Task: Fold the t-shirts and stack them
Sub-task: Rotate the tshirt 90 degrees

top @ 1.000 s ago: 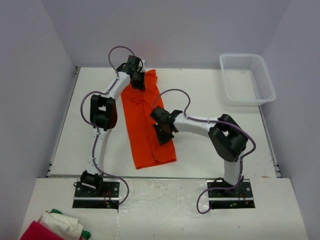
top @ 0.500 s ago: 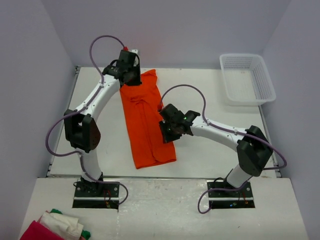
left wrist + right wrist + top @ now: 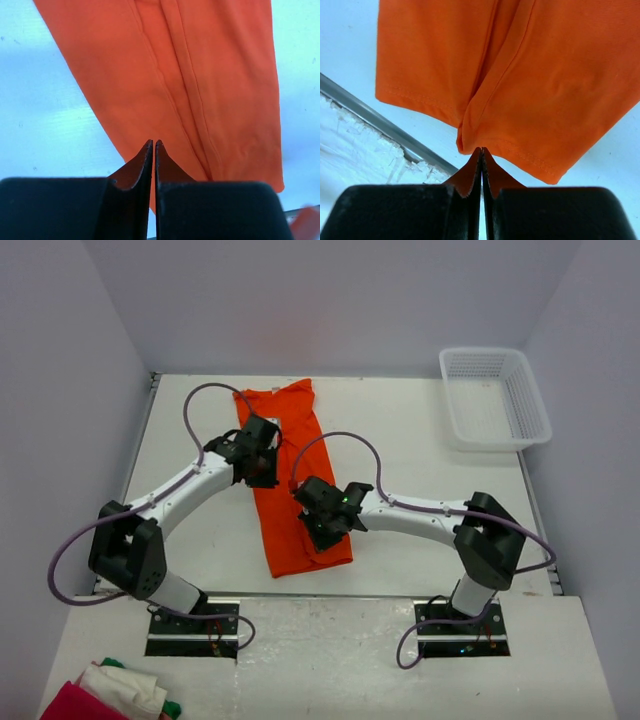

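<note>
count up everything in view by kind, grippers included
orange t-shirt: 1
white basket: 1
cloth pile of red, white and green, at the near left corner: 1
grippers: 2, the left gripper and the right gripper
total: 5

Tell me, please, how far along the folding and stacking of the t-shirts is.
Done: the orange t-shirt lies on the table, folded lengthwise into a narrow strip. In hand: the left gripper, shut, is near its middle and the right gripper, shut, at its near hem; whether either pinches cloth is unclear. Left: the crosswise fold and stacking.
</note>
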